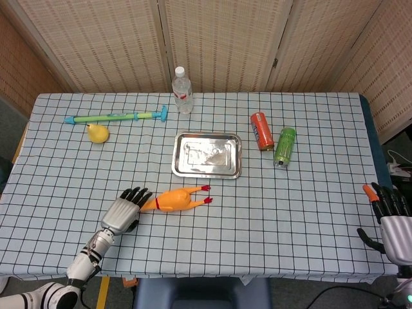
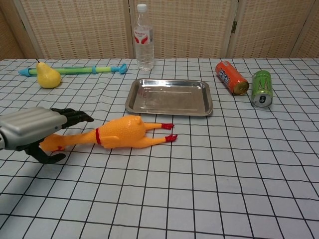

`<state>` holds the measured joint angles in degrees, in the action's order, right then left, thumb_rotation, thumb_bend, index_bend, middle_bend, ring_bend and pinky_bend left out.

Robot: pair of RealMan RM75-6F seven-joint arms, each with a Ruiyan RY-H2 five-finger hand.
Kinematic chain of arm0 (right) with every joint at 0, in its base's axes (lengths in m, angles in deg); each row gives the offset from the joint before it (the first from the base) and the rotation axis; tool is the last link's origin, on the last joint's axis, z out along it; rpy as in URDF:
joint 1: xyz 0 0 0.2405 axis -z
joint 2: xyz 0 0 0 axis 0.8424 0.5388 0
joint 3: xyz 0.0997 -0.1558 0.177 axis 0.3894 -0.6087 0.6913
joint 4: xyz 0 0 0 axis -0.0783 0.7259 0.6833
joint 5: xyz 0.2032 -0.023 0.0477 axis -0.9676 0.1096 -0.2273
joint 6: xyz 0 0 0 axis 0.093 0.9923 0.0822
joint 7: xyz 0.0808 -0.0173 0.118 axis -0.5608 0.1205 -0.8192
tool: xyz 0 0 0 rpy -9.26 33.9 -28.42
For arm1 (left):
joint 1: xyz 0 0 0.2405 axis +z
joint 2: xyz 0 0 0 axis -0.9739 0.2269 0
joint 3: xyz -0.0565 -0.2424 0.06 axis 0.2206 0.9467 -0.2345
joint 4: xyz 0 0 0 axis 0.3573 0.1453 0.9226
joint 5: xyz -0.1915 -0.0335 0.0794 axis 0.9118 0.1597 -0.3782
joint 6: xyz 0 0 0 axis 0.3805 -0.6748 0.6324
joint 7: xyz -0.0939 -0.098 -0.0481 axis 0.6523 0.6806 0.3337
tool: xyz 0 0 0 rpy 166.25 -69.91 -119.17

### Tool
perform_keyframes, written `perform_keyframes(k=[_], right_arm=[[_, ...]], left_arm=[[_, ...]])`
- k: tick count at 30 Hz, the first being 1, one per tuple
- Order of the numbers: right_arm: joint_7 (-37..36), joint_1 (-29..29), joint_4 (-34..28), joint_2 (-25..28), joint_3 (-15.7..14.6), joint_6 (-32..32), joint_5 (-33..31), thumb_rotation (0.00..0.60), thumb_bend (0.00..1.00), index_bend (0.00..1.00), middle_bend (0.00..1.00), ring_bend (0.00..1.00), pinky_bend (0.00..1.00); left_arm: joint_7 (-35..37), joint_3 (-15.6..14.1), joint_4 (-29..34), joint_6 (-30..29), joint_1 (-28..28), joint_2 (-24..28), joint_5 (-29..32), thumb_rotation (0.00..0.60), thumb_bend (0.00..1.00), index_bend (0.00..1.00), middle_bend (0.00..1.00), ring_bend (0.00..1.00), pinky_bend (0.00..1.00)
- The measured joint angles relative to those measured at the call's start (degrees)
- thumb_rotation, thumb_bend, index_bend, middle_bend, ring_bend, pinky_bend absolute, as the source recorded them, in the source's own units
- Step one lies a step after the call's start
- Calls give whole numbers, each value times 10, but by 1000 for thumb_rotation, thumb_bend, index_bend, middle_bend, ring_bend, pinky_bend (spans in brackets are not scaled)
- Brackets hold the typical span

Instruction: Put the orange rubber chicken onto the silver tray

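The orange rubber chicken (image 1: 175,199) lies on its side on the checked cloth, red feet toward the right, just in front of the silver tray (image 1: 207,155). The tray (image 2: 169,97) holds nothing. My left hand (image 1: 123,210) sits over the chicken's head and neck end. In the chest view this left hand (image 2: 35,129) has its fingers stretched above the neck of the chicken (image 2: 122,133) and its thumb below, not closed on it. At the table's right edge my right hand (image 1: 391,219) hangs with fingers apart, holding nothing.
A water bottle (image 1: 183,91) stands behind the tray. An orange can (image 1: 261,131) and a green can (image 1: 284,146) lie to the tray's right. A yellow pear (image 1: 97,133) and a long blue-green toy (image 1: 116,117) lie at the far left.
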<state>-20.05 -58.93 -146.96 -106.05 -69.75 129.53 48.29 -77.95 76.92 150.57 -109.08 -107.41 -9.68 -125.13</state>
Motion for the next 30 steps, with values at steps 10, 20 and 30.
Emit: perform_keyframes(k=[10,20,30], right_arm=[[-2,-1,1,1,5,-7,-11,600,201,0,0,0,0],[-2,-1,2,2,10,-13,-20,600,201,0,0,0,0],[-4,0,-2,2,8,-11,-12,600,201,0,0,0,0]], left_arm=[[55,8,-73,7,-26,-49,-2,600,366,240,2,0,158],[125,6,-145,-29,-34,-87,-42,600,474,631,151,75,208],[169,0,-152,-97,-20,-96,-79,600,787,838,395,231,289]])
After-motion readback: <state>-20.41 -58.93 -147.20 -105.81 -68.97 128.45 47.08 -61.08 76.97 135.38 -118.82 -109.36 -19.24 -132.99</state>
